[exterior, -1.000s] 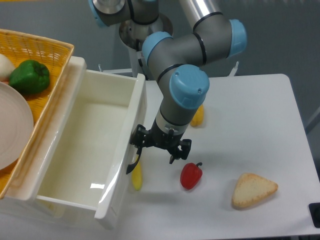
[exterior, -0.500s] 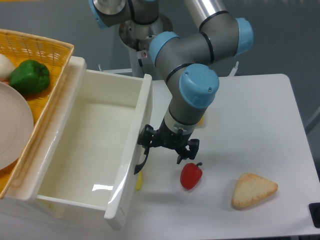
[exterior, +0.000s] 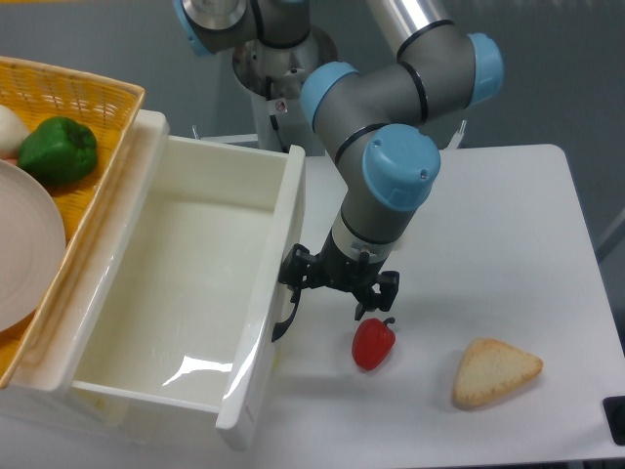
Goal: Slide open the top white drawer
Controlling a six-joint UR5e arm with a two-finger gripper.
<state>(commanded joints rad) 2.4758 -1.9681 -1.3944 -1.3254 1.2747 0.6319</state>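
Drawer status: top white drawer point(exterior: 186, 293) extended well out of the cabinet, interior exposed and bare, front panel angled toward 5 o'clock across the table point(exterior: 488, 244). Curved black handle point(exterior: 285, 318) visible on the outer face of the front panel, at about mid-length.

End effector: gripper point(exterior: 339, 291) positioned immediately at 3 o'clock of the drawer front, pointing down, black fingers point(exterior: 291, 276) spread wide. Near finger set against the handle; actual contact cannot be confirmed from this angle. Nothing seen clamped between the fingers. Far finger hanging just at 12 o'clock of the red pepper point(exterior: 373, 342), close but apart from it.

Relative position: drawer body lying at 9 o'clock of the gripper, handle directly beside the near fingertip, slightly toward 7 o'clock.

Surroundings: slice of bread point(exterior: 493, 370) on the table at 4 o'clock of the gripper, well apart. Yellow item point(exterior: 392, 234) partly hidden behind the arm at 12 o'clock. Wicker basket point(exterior: 88, 107) on the cabinet top at 10 o'clock, holding a green pepper point(exterior: 58, 149) and a white plate point(exterior: 24, 244).
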